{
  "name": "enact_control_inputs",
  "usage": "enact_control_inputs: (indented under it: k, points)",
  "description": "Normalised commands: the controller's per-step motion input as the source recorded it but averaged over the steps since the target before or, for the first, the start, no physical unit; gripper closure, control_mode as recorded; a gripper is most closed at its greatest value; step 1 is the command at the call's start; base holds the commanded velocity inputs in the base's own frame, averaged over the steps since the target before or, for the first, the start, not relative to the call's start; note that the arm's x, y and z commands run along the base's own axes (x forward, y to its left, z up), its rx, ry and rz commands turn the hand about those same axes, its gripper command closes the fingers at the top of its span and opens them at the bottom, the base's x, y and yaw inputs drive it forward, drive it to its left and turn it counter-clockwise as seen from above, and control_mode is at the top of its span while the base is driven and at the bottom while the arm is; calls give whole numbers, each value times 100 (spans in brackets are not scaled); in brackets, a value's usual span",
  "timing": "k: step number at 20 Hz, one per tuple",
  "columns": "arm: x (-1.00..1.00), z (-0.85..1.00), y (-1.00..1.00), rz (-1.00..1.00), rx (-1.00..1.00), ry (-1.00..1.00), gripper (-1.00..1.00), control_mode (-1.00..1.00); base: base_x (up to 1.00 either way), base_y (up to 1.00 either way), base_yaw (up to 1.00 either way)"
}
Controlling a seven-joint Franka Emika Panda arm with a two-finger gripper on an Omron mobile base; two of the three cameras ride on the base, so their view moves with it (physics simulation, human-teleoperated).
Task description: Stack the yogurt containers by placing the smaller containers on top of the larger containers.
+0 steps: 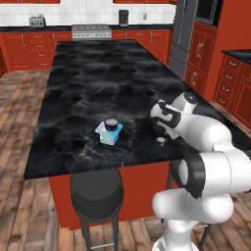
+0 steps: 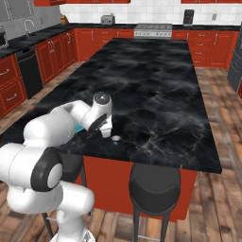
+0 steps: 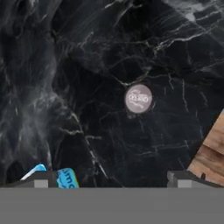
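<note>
The tool (image 3: 111,177) hangs spread wide and empty above the black marble worktop (image 1: 98,78), looking straight down on the loose small yogurt cup (image 3: 138,99). That cup stands alone near the worktop's front edge, well to the right of the blue-topped yogurt tub (image 1: 108,134), which already carries the other small cup (image 1: 111,123). The step in hand appears to be the approach; next, lower around the cup and close.
</note>
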Motion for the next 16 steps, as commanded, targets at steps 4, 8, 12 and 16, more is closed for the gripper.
enact_control_inputs:
  k: [4, 8, 12, 16]
  points:
    - [0, 17, -45, 1, 1, 25, -100, -100, 0, 0, 0]
    - [1, -6, -43, 6, 10, 18, -100, -100, 0, 0, 0]
    - [0, -44, -25, 15, 10, 8, -100, -100, 0, 0, 0]
    - [0, -48, -2, 15, 3, 9, -100, -100, 0, 0, 0]
